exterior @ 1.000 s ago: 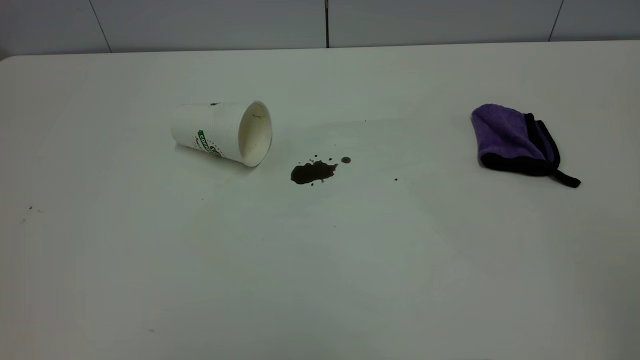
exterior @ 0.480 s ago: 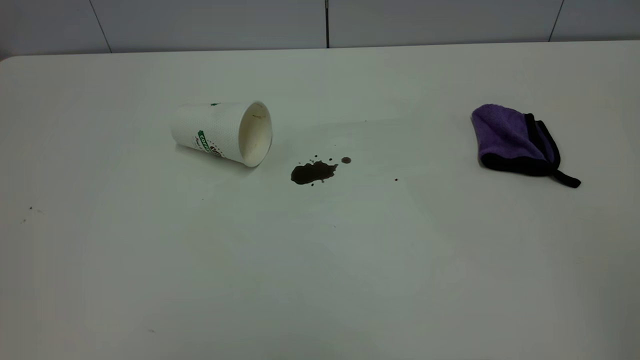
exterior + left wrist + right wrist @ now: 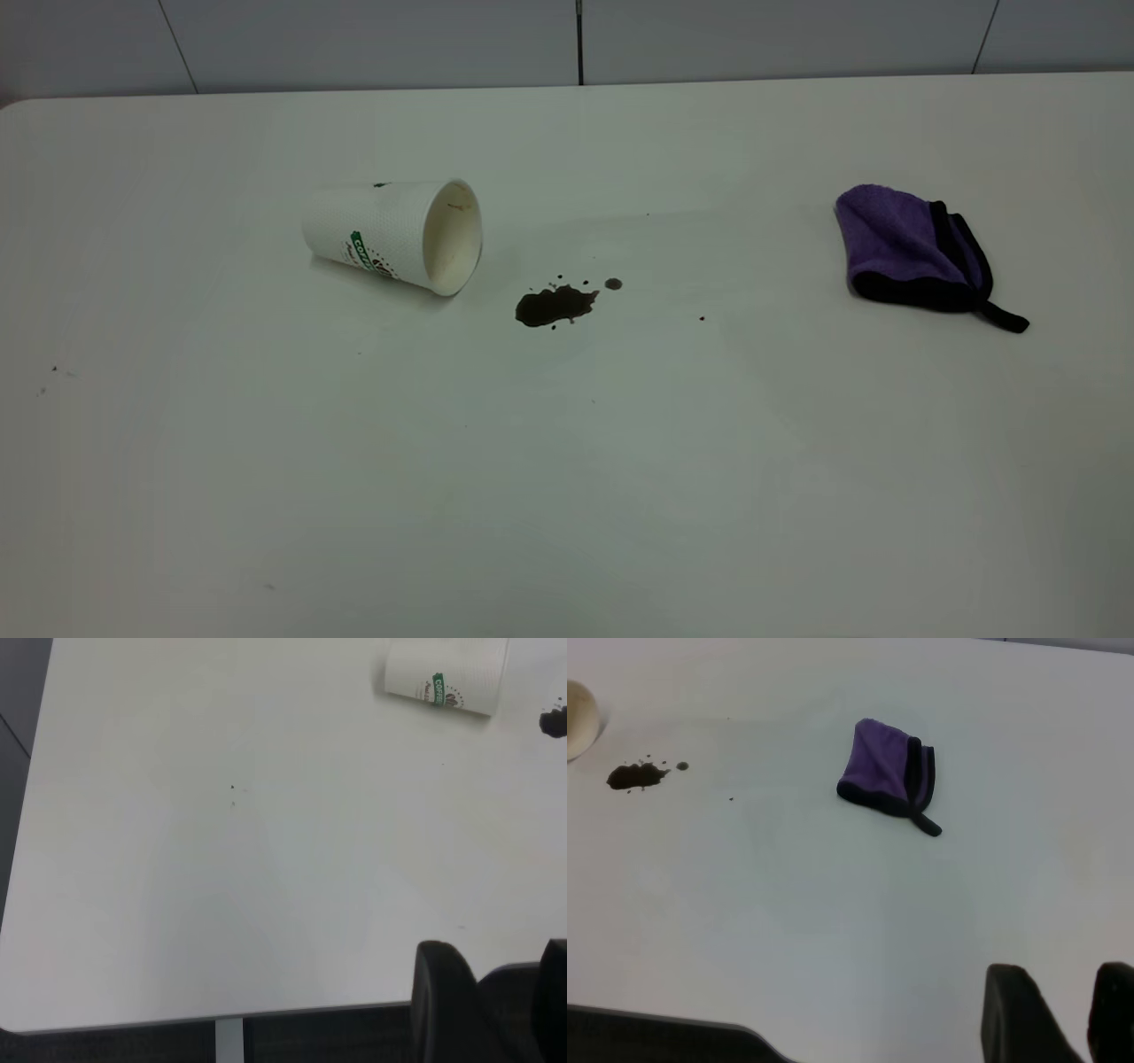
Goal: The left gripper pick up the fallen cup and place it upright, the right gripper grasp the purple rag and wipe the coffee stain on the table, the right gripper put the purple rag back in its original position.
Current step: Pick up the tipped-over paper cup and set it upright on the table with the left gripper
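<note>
The white cup [image 3: 394, 235] lies on its side on the table [image 3: 567, 461], mouth turned toward the coffee stain [image 3: 554, 305] just to its right. The cup also shows in the left wrist view [image 3: 447, 678]. The purple rag [image 3: 912, 248] lies folded at the right, its black loop tail pointing right; it also shows in the right wrist view [image 3: 888, 778], as does the stain [image 3: 634, 775]. My left gripper [image 3: 496, 992] hovers over the table's near left edge, far from the cup, fingers apart and empty. My right gripper [image 3: 1063, 1010] hangs well short of the rag, fingers apart and empty. Neither gripper shows in the exterior view.
Small splatter dots [image 3: 613, 283] lie by the stain, and a lone speck [image 3: 702, 317] sits farther right. The table's near edge and rounded corner [image 3: 27, 1023] show in the left wrist view. A grey wall [image 3: 567, 40] runs behind the table.
</note>
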